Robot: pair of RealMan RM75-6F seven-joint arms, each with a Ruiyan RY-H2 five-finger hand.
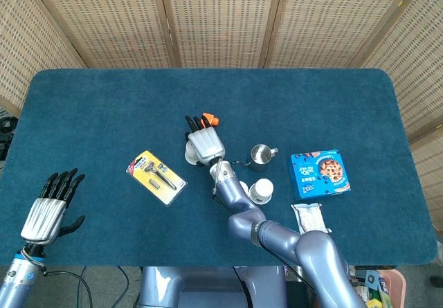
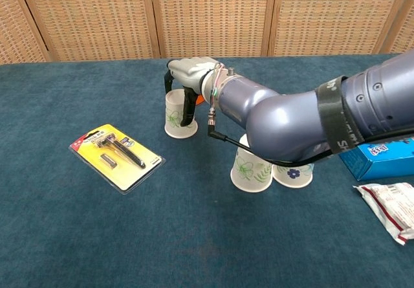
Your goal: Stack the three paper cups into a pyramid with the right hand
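Note:
Three white paper cups with plant prints stand upside down on the blue table. One cup point(image 2: 180, 116) point(image 1: 189, 155) stands apart at the left. My right hand point(image 2: 189, 76) point(image 1: 205, 142) comes down on it from above, with the dark thumb point(image 2: 189, 107) against its right side and the fingers at its left top edge. It appears to grip the cup, which still stands on the table. The other two cups point(image 2: 251, 166) point(image 2: 294, 171) touch side by side under my right forearm; one of them point(image 1: 261, 190) shows in the head view. My left hand point(image 1: 50, 207) hovers open at the table's front left edge.
A yellow razor pack point(image 2: 116, 155) point(image 1: 156, 176) lies left of the cups. A small metal pitcher point(image 1: 260, 155) and a blue cookie box point(image 1: 319, 173) point(image 2: 378, 155) sit to the right. A white packet point(image 2: 388, 209) lies near the front right. An orange object point(image 1: 212, 120) lies behind the hand.

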